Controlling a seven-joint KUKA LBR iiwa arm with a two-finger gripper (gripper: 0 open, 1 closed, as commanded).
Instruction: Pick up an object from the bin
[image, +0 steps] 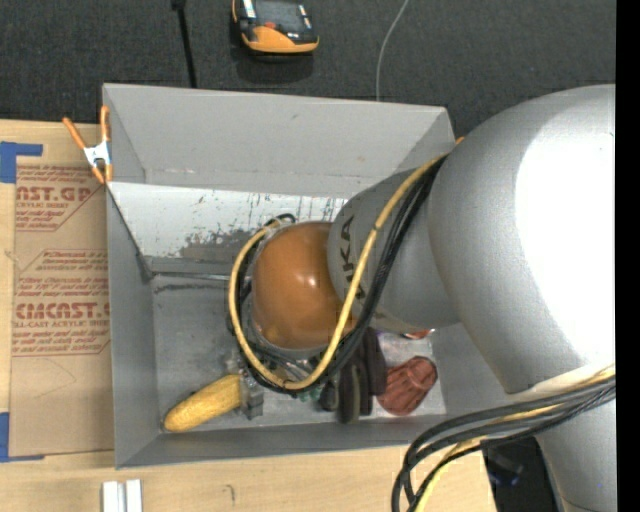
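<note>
Claw (250, 398) is sitting low in the bin (130, 300), tucked under the arm's orange cover (292, 285) and its looping yellow and black cables (237, 300), and whether it is apart or together I cannot tell, since the cover is hiding most of it from above. Just beside the claw, on the side away from the arm, a yellow corn cob (205, 402) is lying flat on the floor along the near wall, its thicker end pointing at the claw and seeming to touch it or nearly so; nothing is showing as clamped. Judging by its even colour and moulded kernels, the cob is probably a light, hollow plastic toy: stiff enough to take a squeeze, not fragile, but rounded and bumpy, so it is likely to roll or slip out if caught near a tapering end. The best hold is looking like a grip across its width at the middle, where the sides are running closest to parallel, though the wall right behind it is leaving little room on that side. Farther off, on the arm's side of the claw, a black thing (357, 385) is lying against a reddish-brown ridged lump (410, 384), both well apart from the cob and partly shadowed by the arm
</note>
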